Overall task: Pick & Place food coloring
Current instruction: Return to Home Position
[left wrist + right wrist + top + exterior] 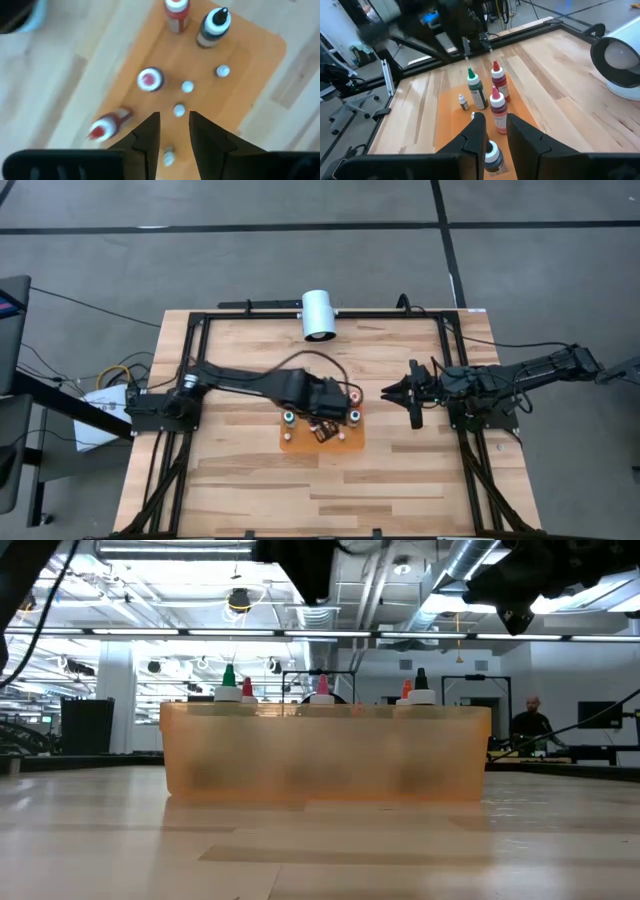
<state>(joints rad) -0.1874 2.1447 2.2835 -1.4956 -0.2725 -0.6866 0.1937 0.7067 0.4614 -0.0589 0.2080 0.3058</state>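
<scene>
The food coloring bottles stand upright on the floor of the orange tray (346, 443) at the table's middle. The left wrist view shows a red-topped bottle (176, 11), a dark-topped one (215, 24) and two more red-topped ones (149, 79) (106, 126). Their tips rise above the tray wall (325, 755) in the low view. My left gripper (174, 125) hangs above the tray, pointing down, open, with nothing between its fingers. My right gripper (495, 127) (390, 392) hovers off the tray's right side, pointing toward it, mostly shut and holding nothing.
A big white cylinder (318, 313) lies at the table's far edge. Black frame rails (190, 360) run along the table's sides. Small white-topped pieces (187, 86) dot the tray floor. Bare wood (330, 500) lies between the tray and the near edge. A person (530, 720) stands in the room behind.
</scene>
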